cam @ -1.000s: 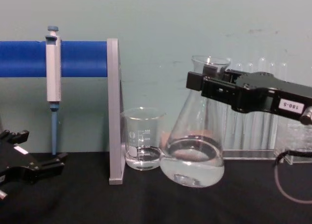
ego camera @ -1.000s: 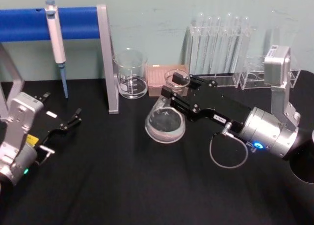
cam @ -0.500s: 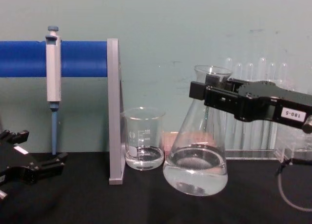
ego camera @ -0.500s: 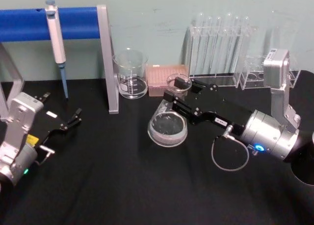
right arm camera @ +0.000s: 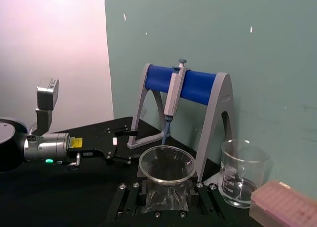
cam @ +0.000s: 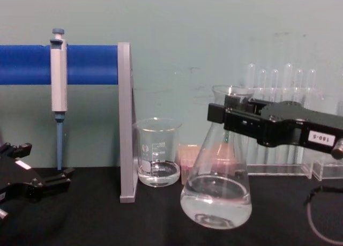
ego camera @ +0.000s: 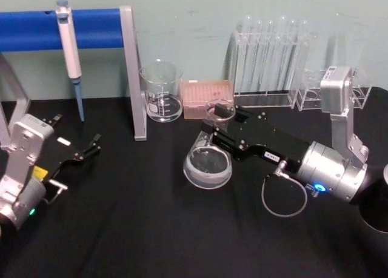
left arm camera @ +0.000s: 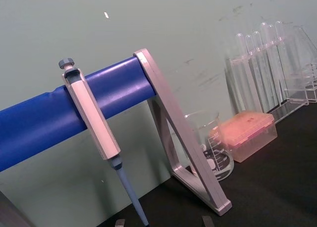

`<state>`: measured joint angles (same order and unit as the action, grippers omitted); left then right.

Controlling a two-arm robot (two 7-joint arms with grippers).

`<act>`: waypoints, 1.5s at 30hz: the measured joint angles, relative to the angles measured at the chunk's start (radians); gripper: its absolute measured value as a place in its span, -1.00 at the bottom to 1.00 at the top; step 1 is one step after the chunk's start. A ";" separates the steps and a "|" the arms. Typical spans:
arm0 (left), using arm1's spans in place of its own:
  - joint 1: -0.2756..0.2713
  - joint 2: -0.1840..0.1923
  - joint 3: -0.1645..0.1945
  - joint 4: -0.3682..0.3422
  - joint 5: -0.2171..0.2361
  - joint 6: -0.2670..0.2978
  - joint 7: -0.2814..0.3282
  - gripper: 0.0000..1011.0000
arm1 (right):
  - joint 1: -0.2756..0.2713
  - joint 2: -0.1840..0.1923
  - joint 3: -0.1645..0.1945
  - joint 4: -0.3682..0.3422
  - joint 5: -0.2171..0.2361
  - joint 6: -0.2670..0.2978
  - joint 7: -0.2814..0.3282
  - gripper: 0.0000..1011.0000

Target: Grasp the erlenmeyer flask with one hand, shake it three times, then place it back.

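Right tool (ego camera: 219,117) – clenched on the neck of the erlenmeyer flask (ego camera: 208,163), the jaws set just under the flared rim, one on each side, glass pressed between them. A white label is carried on the tool's black body. In the right wrist view the flask's open mouth (right arm camera: 167,165) is seen directly ahead of the tool, between its two jaws.

The flask hangs below the jaws over the middle of the desk (ego camera: 151,229), close to upright, with clear liquid in its wide base (cam: 216,200). Whether the base touches the desk cannot be told.

Left tool (ego camera: 77,132) – parked low, well off to the left of the working tool, jaws spread apart, nothing between them.

Count of items:
- Tools: two.
- Flask: one, in the right tool.
- Beaker (ego camera: 161,91): one, beyond the right tool's tips and to their left, apart from the flask, a little liquid at the bottom.
- Pink box (ego camera: 203,90): one, just beyond the flask's neck.
- Pipette (ego camera: 70,48): one, hung on the blue bar of one stand (ego camera: 130,72), far left of the tool.
- Test tubes (ego camera: 267,48): several, upright in a clear rack (ego camera: 260,99) behind the tool's body; exact number not resolved.
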<state>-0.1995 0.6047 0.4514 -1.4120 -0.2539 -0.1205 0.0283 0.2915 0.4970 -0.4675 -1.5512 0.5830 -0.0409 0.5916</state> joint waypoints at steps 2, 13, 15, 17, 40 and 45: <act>0.000 0.000 0.000 0.000 0.000 0.000 0.000 0.98 | 0.001 0.000 -0.002 0.005 -0.001 0.002 0.002 -0.11; 0.000 0.000 0.000 0.000 0.000 0.000 0.000 0.98 | 0.012 -0.005 -0.016 0.033 -0.009 0.003 0.014 -0.11; 0.000 0.000 0.000 0.000 0.000 0.000 0.000 0.98 | 0.014 -0.005 -0.019 0.040 -0.011 0.003 0.017 -0.11; 0.000 0.000 0.000 0.000 0.000 0.000 0.000 0.98 | 0.018 -0.007 -0.021 0.047 -0.013 0.003 0.020 -0.11; 0.000 0.000 0.000 0.000 0.000 0.000 0.000 0.98 | 0.049 -0.023 -0.052 0.120 -0.038 -0.004 0.051 -0.11; 0.000 0.000 0.000 0.000 0.000 0.000 0.000 0.98 | 0.056 -0.026 -0.060 0.138 -0.046 -0.012 0.064 -0.11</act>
<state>-0.1995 0.6047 0.4514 -1.4120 -0.2539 -0.1205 0.0282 0.3477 0.4710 -0.5277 -1.4136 0.5374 -0.0532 0.6556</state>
